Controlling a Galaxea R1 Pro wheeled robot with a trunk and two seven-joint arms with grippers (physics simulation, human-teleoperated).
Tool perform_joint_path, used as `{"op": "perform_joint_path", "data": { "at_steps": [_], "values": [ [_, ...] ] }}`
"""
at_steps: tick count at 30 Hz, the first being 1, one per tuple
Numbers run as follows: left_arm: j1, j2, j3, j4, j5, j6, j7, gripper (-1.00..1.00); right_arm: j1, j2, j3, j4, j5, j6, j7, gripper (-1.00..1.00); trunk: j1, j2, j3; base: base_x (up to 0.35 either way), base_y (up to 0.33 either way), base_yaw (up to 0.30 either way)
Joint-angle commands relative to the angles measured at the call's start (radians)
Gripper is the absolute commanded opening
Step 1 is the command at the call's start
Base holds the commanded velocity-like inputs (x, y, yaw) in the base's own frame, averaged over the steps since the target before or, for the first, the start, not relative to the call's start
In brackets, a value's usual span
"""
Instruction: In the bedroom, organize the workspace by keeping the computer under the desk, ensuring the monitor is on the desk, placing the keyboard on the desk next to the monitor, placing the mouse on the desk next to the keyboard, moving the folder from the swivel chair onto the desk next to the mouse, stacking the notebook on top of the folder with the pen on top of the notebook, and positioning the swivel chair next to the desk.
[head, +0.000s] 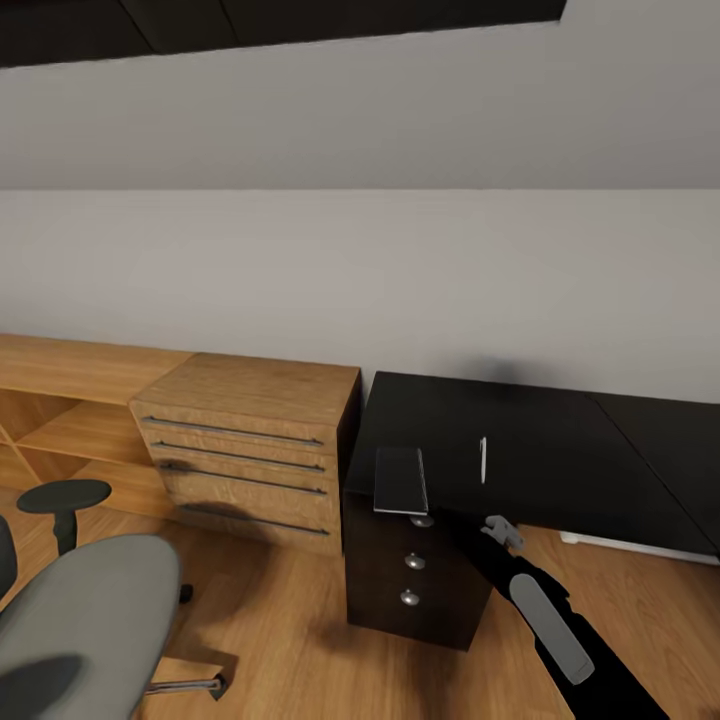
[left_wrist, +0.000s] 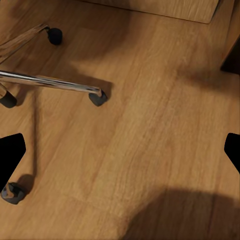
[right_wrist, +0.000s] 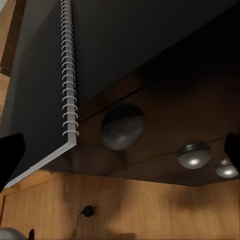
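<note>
- Head view: the notebook (head: 400, 480) lies at the tabletop (head: 540, 450) front edge, overhanging the drawer pedestal (head: 410, 575); the pen (head: 483, 459) sits just beside it at 3 o'clock.
- Right pincer (head: 503, 530) hangs spread and empty below that edge, near the notebook's corner.
- Left pincer (left_wrist: 120, 150), jaws apart, faces wooden floor (left_wrist: 150, 125).
- Swivel chair (head: 90, 610) at 8 o'clock.
- No legible writing.

Notebook (head: 400, 480) on desk (head: 560, 450), overhanging edge
</note>
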Motion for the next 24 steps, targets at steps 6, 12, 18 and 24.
{"op": "perform_joint_path", "data": {
  "at_steps": [6, 12, 18, 24],
  "values": [
    [0.000, 0.000, 0.002, 0.000, -0.011, -0.002, 0.010, 1.00, -0.001, -0.002, 0.004, -0.003, -0.020, 0.031, 0.009, 1.00, 0.023, -0.043, -0.020, 0.000, 0.000, 0.000],
    [0.000, 0.000, 0.002, 0.000, -0.012, -0.002, 0.010, 1.00, -0.001, 0.003, 0.009, -0.003, -0.021, 0.103, 0.191, 1.00, 0.046, -0.085, -0.039, 0.000, 0.000, 0.000],
    [-0.001, 0.000, 0.001, 0.000, -0.012, -0.002, 0.005, 1.00, -0.001, 0.008, 0.020, 0.012, -0.016, 0.106, 0.297, 1.00, 0.046, -0.085, -0.039, 0.000, 0.000, 0.000],
    [-0.001, 0.002, 0.001, 0.000, -0.011, -0.003, 0.002, 1.00, -0.001, 0.023, 0.020, 0.017, -0.012, 0.065, 0.311, 1.00, 0.046, -0.085, -0.039, 0.000, 0.000, 0.000]
  ]
}}
